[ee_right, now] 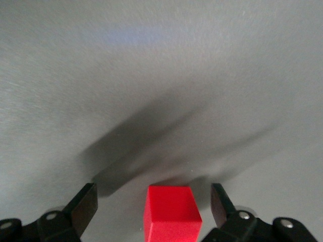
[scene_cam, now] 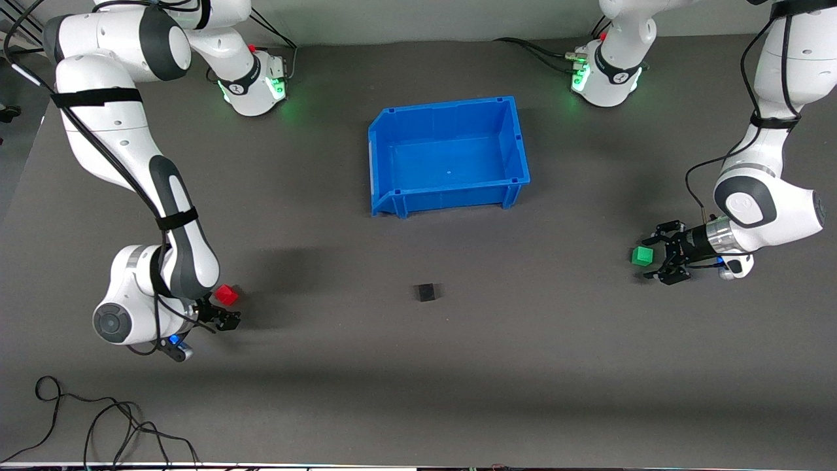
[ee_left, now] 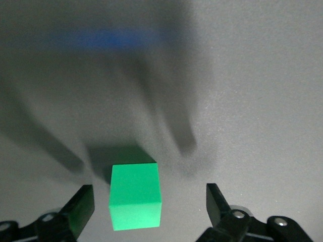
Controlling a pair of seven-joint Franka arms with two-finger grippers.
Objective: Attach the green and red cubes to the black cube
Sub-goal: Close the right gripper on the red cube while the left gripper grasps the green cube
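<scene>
Nothing attached: left gripper [scene_cam: 658, 254] and right gripper [scene_cam: 225, 307] are spread around green cube [scene_cam: 642, 256] and red cube [scene_cam: 227, 295]; black cube [scene_cam: 426, 292] sits alone mid-table.

Robotics lab: two white arms [scene_cam: 124, 131] bolted to a grey table [scene_cam: 418, 392].

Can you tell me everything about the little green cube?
The green cube is a small, bright green block with flat, plain faces and sharp edges, smooth and matte like plastic or foam. It sits flat on the dark grey table toward the left arm's end, casting a shadow. The left gripper is around it with its black fingers open on either side, gaps showing on both, so nothing but the table touches it.
</scene>
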